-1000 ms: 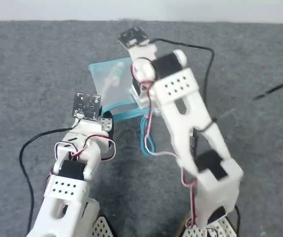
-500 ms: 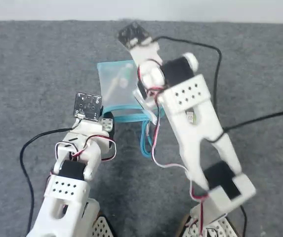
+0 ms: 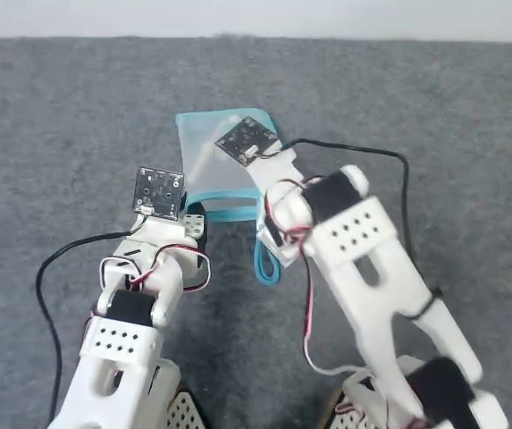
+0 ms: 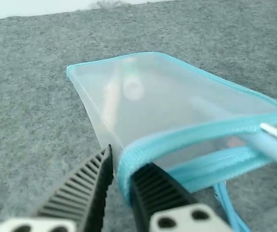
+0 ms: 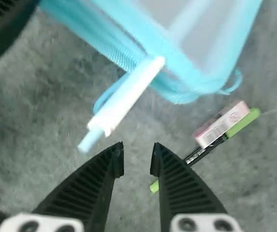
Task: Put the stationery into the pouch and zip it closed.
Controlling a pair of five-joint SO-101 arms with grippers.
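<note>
High view: the pouch (image 3: 220, 165), clear plastic w/ blue trim, lies on the grey desk (image 3: 59, 107) between the two arms. The left hand (image 3: 197, 219) is at its near corner. The right arm (image 3: 363, 241) leans over its other side. A blue strap (image 3: 264, 259) trails from the pouch toward the arms.

Left wrist view: the left hand is clamped on the blue zip edge at the pouch's corner. Inside the pouch are blurred things, approx. a thin stick & a round shape; what they are I cannot tell. A pale blue pen (image 4: 273, 140) sticks out of the mouth.

Right wrist view: the right hand (image 5: 136, 154) has its fingers a little apart w/ nothing between them, near the outer end of the pale blue pen. This pen is partly in the pouch's mouth. An eraser (image 5: 223, 124) & a green pen (image 5: 201, 150) lie on the desk just beside the pouch, outside it.
</note>
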